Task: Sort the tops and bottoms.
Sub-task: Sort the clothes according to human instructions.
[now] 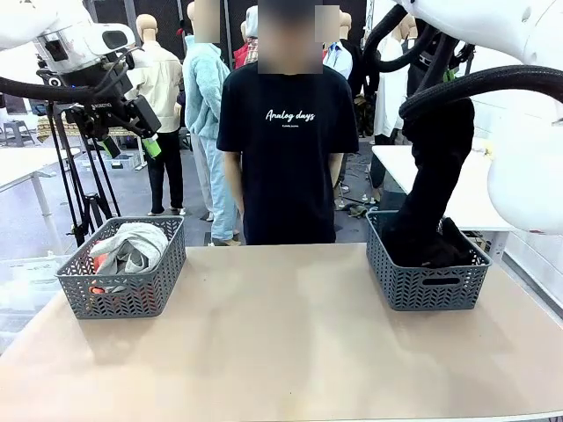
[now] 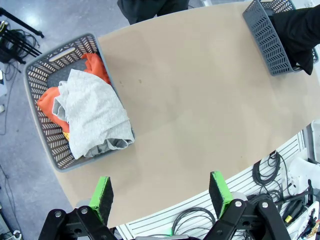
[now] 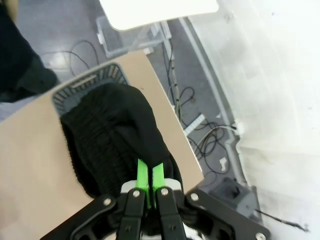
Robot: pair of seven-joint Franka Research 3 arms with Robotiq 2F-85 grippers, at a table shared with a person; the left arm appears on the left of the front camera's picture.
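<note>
The tops lie together in the left basket (image 1: 79, 286): a pale grey top (image 2: 95, 112) draped over a red-orange one (image 2: 95, 65). My left gripper (image 1: 132, 148) hangs open high above that basket, its green pads (image 2: 102, 197) spread wide with nothing between them. My right gripper (image 3: 150, 177) is shut on a black bottom (image 3: 115, 135). That black garment (image 1: 435, 167) hangs in a long column from the raised right arm down into the right basket (image 1: 427, 286), where more black cloth (image 1: 453, 242) lies.
A person in a black T-shirt with white script (image 1: 286, 132) stands at the far edge between the baskets, arms down. The tan table (image 1: 281, 343) is bare between the baskets. A white table (image 1: 413, 167) stands behind the right basket, a tripod (image 1: 75, 176) behind the left.
</note>
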